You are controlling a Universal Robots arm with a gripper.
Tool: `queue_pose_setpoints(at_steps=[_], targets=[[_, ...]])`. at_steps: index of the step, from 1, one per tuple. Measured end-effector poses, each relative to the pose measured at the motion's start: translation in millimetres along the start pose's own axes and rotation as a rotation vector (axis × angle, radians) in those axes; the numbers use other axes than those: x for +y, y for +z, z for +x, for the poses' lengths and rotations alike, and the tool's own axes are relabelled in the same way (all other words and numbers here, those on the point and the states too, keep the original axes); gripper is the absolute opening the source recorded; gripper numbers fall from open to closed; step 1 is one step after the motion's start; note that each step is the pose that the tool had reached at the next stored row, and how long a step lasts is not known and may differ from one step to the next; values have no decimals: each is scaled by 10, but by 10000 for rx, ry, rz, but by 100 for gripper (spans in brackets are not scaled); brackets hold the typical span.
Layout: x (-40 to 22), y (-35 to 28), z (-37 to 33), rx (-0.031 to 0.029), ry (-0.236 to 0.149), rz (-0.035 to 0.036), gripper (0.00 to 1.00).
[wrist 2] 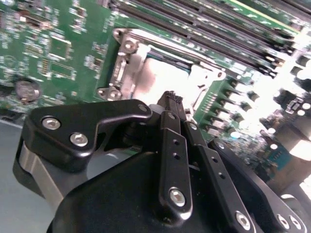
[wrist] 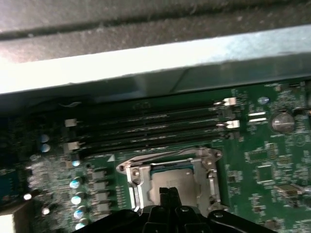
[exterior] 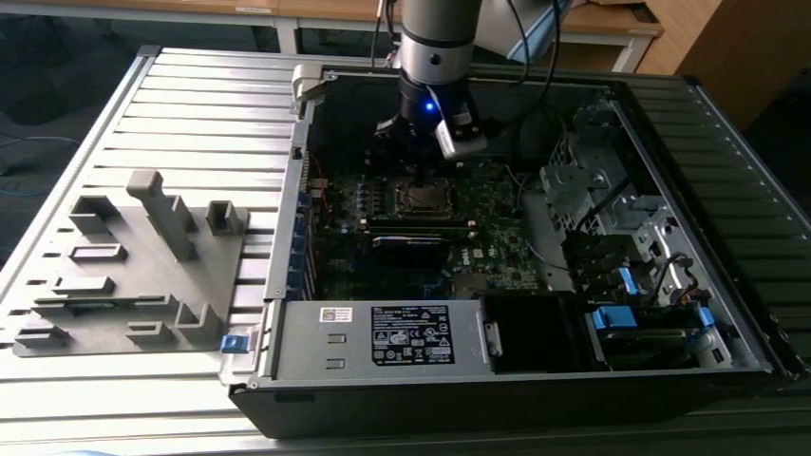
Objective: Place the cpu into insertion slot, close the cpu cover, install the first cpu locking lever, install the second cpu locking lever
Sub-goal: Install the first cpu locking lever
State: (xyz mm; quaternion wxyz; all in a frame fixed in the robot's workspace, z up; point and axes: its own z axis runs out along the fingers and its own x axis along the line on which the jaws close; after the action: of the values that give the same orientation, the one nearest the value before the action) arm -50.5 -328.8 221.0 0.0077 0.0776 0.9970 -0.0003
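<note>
The gripper hangs low inside the open computer case, directly over the CPU socket on the motherboard, toward the case's far edge in the exterior view. In both wrist views its two black fingers stand pressed together at the tips with nothing between them, so the jaws are clenched and empty, the tips just above or touching the socket's metal top. The cpu lies flat in the socket, its dull grey lid showing through the square opening of the cpu cover, and the silvery frame appears folded down around it; whether either locking lever is hooked I cannot tell. The memory slots run alongside the socket, between it and the case wall. By my judgement the chip is light, rigid and fragile underneath, best handled only by its edges and never pressed off-centre. The cover is thin sheet metal, stiff but springy on its hinge and slippery, so a push would belong on the frame's rim rather than on the chip. The levers would be thin spring wire, likely to resist and slip off a smooth fingertip.
</note>
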Motion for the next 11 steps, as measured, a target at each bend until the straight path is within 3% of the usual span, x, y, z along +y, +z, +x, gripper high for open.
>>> queue_pose_setpoints(at_steps=[1,5,9,11], targets=[[0,1,-1,131,0,19,11],[0,0,-1,145,-1,19,11],[2,1,-11,167,-246,-137,11],[2,4,-12,124,-376,-189,11]])
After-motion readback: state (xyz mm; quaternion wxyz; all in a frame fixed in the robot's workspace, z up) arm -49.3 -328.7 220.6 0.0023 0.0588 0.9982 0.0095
